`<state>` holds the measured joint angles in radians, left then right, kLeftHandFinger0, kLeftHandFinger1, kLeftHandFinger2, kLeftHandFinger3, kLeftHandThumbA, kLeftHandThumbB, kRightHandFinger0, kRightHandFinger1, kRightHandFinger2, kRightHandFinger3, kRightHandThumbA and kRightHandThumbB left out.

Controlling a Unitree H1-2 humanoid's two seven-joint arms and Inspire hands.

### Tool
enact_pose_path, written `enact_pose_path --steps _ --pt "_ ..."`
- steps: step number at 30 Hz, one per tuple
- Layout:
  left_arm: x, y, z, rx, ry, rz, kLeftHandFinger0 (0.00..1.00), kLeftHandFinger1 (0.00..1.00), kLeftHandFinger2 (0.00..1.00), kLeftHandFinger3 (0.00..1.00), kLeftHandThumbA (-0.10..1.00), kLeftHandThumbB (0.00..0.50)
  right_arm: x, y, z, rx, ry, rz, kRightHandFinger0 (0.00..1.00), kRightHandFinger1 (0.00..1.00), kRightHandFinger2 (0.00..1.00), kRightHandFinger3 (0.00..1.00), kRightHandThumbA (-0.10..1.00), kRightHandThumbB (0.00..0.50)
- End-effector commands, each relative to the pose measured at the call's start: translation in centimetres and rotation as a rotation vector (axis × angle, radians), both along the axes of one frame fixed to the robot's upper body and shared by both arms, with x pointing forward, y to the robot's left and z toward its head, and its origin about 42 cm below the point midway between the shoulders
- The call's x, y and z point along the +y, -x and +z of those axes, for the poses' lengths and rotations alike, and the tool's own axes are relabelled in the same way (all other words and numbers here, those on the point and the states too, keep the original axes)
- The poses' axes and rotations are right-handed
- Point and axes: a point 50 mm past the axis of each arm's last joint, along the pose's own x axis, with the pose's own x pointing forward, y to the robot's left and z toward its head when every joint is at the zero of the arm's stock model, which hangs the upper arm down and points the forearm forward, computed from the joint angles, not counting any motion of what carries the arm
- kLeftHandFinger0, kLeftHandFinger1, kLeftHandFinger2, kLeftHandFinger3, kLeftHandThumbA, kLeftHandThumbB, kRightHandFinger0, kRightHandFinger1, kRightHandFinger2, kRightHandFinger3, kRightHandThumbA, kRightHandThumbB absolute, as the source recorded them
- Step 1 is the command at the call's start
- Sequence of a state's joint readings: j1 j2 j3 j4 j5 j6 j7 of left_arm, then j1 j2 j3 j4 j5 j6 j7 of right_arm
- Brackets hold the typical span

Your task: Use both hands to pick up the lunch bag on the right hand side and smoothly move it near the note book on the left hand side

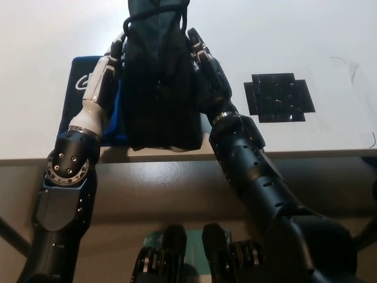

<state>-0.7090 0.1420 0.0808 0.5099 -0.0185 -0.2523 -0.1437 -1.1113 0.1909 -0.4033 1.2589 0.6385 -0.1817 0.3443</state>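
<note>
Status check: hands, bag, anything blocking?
Left hand and right hand clamped on lunch bag, one each side. Bag overlapping blue notebook. Black tape mark off right; nothing blocking.

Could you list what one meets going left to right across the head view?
Notebook → left hand → lunch bag → right hand → black tape cross.
</note>
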Motion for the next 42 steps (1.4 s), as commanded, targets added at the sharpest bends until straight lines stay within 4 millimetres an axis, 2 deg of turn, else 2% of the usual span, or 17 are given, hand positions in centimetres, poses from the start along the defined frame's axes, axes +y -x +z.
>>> enact_pose_path --steps 1,3,6,8,9,10,12,15,20,23,24,28,29,32,36,37,42 --pt "0.5 -0.3 2.0 -0.063 0.02 0.001 1.0 1.0 1.0 1.0 1.0 0.291 2.9 -0.3 3.4 -0.05 -0.023 0.08 1.0 1.0 1.0 1.0 1.0 0.251" --pt "0.4 -0.3 1.8 -0.063 0.016 0.002 1.0 1.0 1.0 1.0 1.0 0.288 2.6 -0.3 3.3 -0.056 -0.006 0.069 1.0 1.0 1.0 1.0 1.0 0.26" --pt "0.7 -0.2 1.6 -0.056 0.0 0.01 1.0 1.0 1.0 1.0 1.0 0.306 2.3 -0.2 3.0 -0.125 0.126 0.03 1.0 1.0 1.0 1.0 1.0 0.268" --pt "1.2 0.0 1.5 -0.047 -0.048 0.022 1.0 1.0 1.0 1.0 1.0 0.342 1.4 -0.2 2.7 -0.24 0.441 -0.119 1.0 1.0 1.0 1.0 1.0 0.237" --pt "1.7 0.1 1.5 -0.041 -0.096 0.027 1.0 1.0 1.0 1.0 1.0 0.355 0.7 -0.2 2.7 -0.317 0.625 -0.185 1.0 1.0 1.0 1.0 1.0 0.255" --pt "2.2 0.1 1.5 -0.04 -0.154 0.042 1.0 1.0 1.0 1.0 1.0 0.377 -0.1 -0.3 2.6 -0.373 0.77 -0.231 1.0 1.0 1.0 1.0 1.0 0.302" --pt "3.2 0.1 1.4 -0.066 -0.275 0.09 1.0 1.0 1.0 1.0 1.0 0.378 -1.5 -0.5 2.4 -0.433 0.966 -0.323 1.0 1.0 1.0 1.0 1.0 0.364" --pt "4.3 0.3 1.1 -0.076 -0.376 0.135 1.0 1.0 1.0 1.0 1.0 0.414 -3.2 -0.5 2.2 -0.485 1.064 -0.403 1.0 1.0 1.0 1.0 1.0 0.368" --pt "5.9 0.9 1.4 -0.09 -0.441 0.138 1.0 1.0 1.0 1.0 1.0 0.437 -6.5 -0.4 2.3 -0.5 1.035 -0.463 1.0 1.0 1.0 1.0 1.0 0.341" --pt "6.3 1.3 1.6 -0.095 -0.448 0.141 1.0 1.0 1.0 1.0 1.0 0.437 -7.7 -0.4 2.5 -0.481 0.935 -0.438 1.0 1.0 1.0 1.0 1.0 0.399" --pt "6.5 1.4 1.7 -0.094 -0.442 0.142 1.0 1.0 1.0 1.0 1.0 0.454 -8.0 -0.3 2.8 -0.481 0.836 -0.396 1.0 1.0 1.0 1.0 1.0 0.379" --pt "6.9 1.8 1.8 -0.095 -0.451 0.148 1.0 1.0 1.0 1.0 1.0 0.474 -8.7 0.2 3.2 -0.489 0.694 -0.372 1.0 1.0 1.0 1.0 1.0 0.358" --pt "7.1 2.0 1.6 -0.096 -0.45 0.146 1.0 1.0 1.0 1.0 1.0 0.464 -9.1 0.8 3.2 -0.511 0.643 -0.376 1.0 1.0 1.0 1.0 1.0 0.342" --pt "7.2 2.3 1.6 -0.1 -0.458 0.142 1.0 1.0 1.0 1.0 1.0 0.452 -9.8 1.4 3.3 -0.534 0.612 -0.39 1.0 1.0 1.0 1.0 1.0 0.341" --pt "8.1 3.5 1.6 -0.111 -0.462 0.138 1.0 1.0 1.0 1.0 1.0 0.441 -11.2 2.7 3.5 -0.558 0.588 -0.405 1.0 1.0 1.0 1.0 1.0 0.359" --pt "8.5 4.0 1.6 -0.112 -0.456 0.139 1.0 1.0 1.0 1.0 1.0 0.433 -12.0 3.4 3.6 -0.566 0.57 -0.408 1.0 1.0 1.0 1.0 1.0 0.375" --pt "9.5 5.9 1.2 -0.128 -0.422 0.125 1.0 1.0 1.0 1.0 1.0 0.397 -14.6 6.1 3.0 -0.581 0.581 -0.423 1.0 1.0 1.0 1.0 1.0 0.363"
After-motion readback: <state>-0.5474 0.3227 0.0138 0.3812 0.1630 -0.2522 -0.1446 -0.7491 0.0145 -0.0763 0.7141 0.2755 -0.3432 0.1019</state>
